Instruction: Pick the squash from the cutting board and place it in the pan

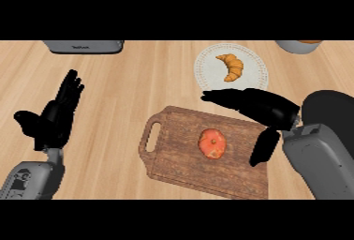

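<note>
Two hands are showing in the head view, and only one is taking part in the work. Lying near the middle of the wooden cutting board (181, 157) is the squash (212, 144), a small orange-red piece resting free on the board's surface, with nothing touching it. Over the board's far right corner the right hand (261, 108) is hovering with its fingers extended and spread toward the left and its thumb (263, 148) hanging down beside the board's right edge; it is released and carrying nothing. Well apart, at the left of the table (131, 84), the left hand (52, 119) is resting unclenched with fingers up.

Step in hand, as a judgement: the approach to the grasp, with the pick itself not yet made. Behind the right forearm a dark rounded shape (332, 110) is showing at the right edge; it is probably the pan, though most of it is hidden. The next move is calling for the right hand to come down and leftward until the squash sits between fingers and thumb, then to curl round it. A white plate (207, 63) with a croissant (232, 66) is lying just beyond the board and should be avoided during the carry
</note>
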Controlling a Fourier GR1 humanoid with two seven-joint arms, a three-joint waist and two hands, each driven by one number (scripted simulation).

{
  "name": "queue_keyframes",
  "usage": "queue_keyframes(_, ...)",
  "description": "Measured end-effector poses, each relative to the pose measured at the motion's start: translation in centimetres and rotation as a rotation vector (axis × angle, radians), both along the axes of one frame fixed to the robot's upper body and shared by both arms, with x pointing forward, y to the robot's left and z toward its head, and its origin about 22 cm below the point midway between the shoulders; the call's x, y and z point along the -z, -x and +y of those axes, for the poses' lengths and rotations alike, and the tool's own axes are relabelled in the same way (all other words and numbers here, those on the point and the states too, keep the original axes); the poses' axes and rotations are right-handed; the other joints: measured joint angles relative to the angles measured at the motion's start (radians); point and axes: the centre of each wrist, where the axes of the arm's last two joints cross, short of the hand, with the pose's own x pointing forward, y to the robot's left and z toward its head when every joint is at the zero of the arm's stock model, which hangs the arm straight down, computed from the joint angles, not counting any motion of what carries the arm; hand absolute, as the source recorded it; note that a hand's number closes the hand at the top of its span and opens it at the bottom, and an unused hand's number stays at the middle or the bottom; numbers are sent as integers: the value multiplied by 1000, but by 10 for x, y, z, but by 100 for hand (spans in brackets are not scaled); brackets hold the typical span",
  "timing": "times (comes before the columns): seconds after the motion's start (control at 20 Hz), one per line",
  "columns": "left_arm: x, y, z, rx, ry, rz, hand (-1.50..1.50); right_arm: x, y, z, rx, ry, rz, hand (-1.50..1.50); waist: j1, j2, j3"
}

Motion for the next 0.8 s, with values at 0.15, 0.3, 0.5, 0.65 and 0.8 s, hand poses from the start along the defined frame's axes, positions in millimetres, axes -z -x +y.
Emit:
queue_keyframes(0.15,-5,2,-1,0,-3,-6,0,9,-3,5,-28,26,17,-150,0,0,0)
queue_keyframes(0.3,-5,-2,2,-3,-1,-1,0,12,-2,9,-48,48,19,-150,-2,0,0)
queue_keyframes(0.5,-9,0,1,-2,0,-2,0,26,2,21,-55,82,11,-150,-2,-1,0)
queue_keyframes(0.65,-12,-4,1,-2,2,2,0,32,1,29,-56,130,-11,-150,-2,0,0)
queue_keyframes(0.8,-12,-5,1,-1,3,1,0,33,3,37,-53,200,-43,-150,-3,0,0)
